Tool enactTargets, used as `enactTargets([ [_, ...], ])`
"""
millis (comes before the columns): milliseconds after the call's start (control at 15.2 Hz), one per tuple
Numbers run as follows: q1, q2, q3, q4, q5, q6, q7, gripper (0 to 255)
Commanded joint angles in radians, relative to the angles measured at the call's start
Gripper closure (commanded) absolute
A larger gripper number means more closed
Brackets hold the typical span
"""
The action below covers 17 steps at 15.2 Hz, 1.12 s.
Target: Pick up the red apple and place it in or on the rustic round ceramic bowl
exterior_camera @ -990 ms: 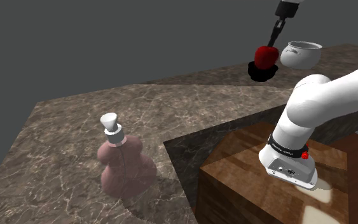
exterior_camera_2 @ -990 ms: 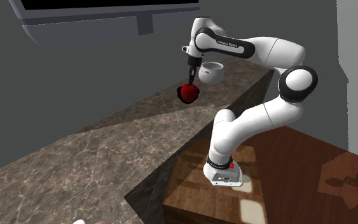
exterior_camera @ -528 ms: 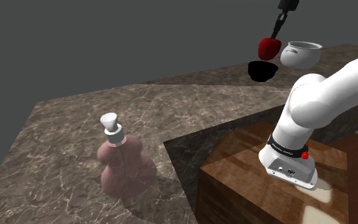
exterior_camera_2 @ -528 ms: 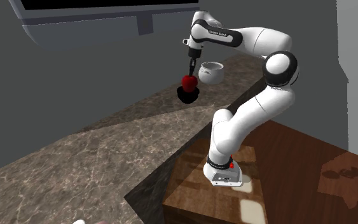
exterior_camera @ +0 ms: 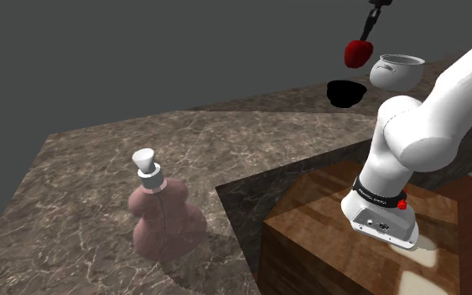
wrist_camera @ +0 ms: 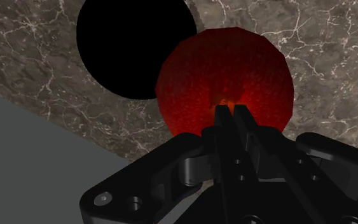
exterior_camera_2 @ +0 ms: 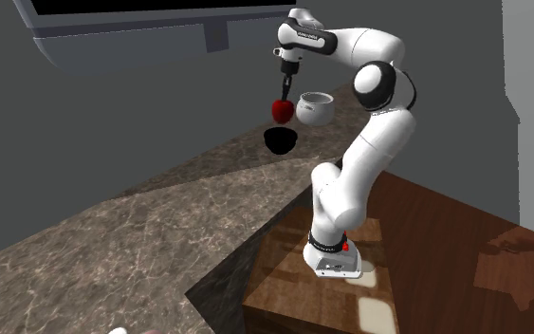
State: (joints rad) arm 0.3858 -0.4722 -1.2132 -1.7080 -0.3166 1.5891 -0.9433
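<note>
My gripper (exterior_camera: 366,35) is shut on the top of the red apple (exterior_camera: 358,53) and holds it in the air. The apple hangs above a black round dish (exterior_camera: 346,92) on the marble counter and just beside the white round bowl (exterior_camera: 397,72), level with its rim. In the second exterior view the apple (exterior_camera_2: 281,110) hangs under the gripper (exterior_camera_2: 284,93), to the left of the bowl (exterior_camera_2: 315,108) and over the black dish (exterior_camera_2: 281,140). In the wrist view the fingers (wrist_camera: 224,121) pinch the apple (wrist_camera: 225,70) at its stem, with the black dish (wrist_camera: 136,44) below.
A pink round-bellied bottle (exterior_camera: 165,216) with a white cap stands on the marble counter (exterior_camera: 100,168) toward the shoulder view's lower left. The wooden stand (exterior_camera: 452,251) carries the arm's base. A dark screen (exterior_camera_2: 160,28) hangs on the wall above the counter.
The gripper has risen with the apple, lifting it off the black dish and a little toward the white bowl. The arm's elbow has swung upward.
</note>
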Motion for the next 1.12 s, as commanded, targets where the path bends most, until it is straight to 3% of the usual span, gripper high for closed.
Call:
enactTargets([
  [0, 0.146, 0.063, -0.176, 0.112, 0.038, -0.017, -0.056, 255],
  [132, 0.358, 0.065, -0.384, 0.236, 0.033, -0.051, -0.081, 255],
  [264, 0.562, 0.001, -0.536, 0.381, -0.026, -0.108, -0.075, 255],
  [330, 0.69, -0.059, -0.611, 0.5, -0.08, -0.159, -0.071, 255],
  [1056, 0.556, -0.054, -0.552, 0.275, -0.075, 0.009, -0.063, 255],
])
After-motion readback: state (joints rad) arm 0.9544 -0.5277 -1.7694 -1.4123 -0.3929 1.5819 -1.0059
